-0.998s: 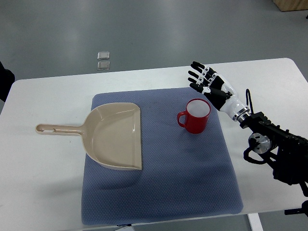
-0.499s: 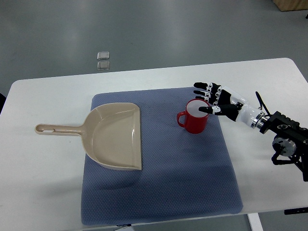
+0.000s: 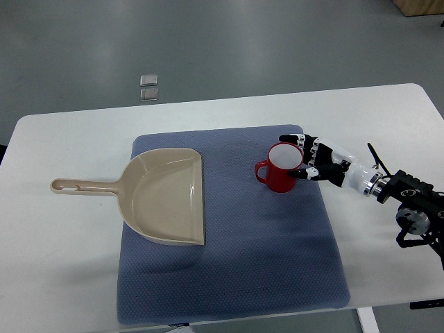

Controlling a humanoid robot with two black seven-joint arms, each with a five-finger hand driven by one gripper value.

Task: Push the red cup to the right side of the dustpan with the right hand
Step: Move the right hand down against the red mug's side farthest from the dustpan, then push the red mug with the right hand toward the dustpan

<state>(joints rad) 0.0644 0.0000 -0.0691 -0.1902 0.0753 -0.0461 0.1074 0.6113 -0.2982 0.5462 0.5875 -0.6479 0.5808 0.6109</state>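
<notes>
- Top view, nearest first: a blue mat (image 3: 229,277) lies on the white table (image 3: 62,263), its near edge close to the table's front edge.
- At 3 o'clock the right arm comes in from the picture's right edge, its dark forearm over the bare table beside the mat.
- The right hand (image 3: 316,159) sits at the right side of the red cup (image 3: 281,168), fingers (image 3: 291,139) spread and loosely curved round the cup's right wall; they touch or all but touch it, not clamped on it.
- The red cup stands upright on the mat, right of centre, its handle pointing toward 9 o'clock.
- At 9 o'clock from the cup, apart from it, a beige dustpan (image 3: 166,198) lies on the mat's left part, its handle reaching out over the table toward 9 o'clock.
- At 11 o'clock, beyond the table, two small pale squares (image 3: 148,86) lie on the grey floor.
</notes>
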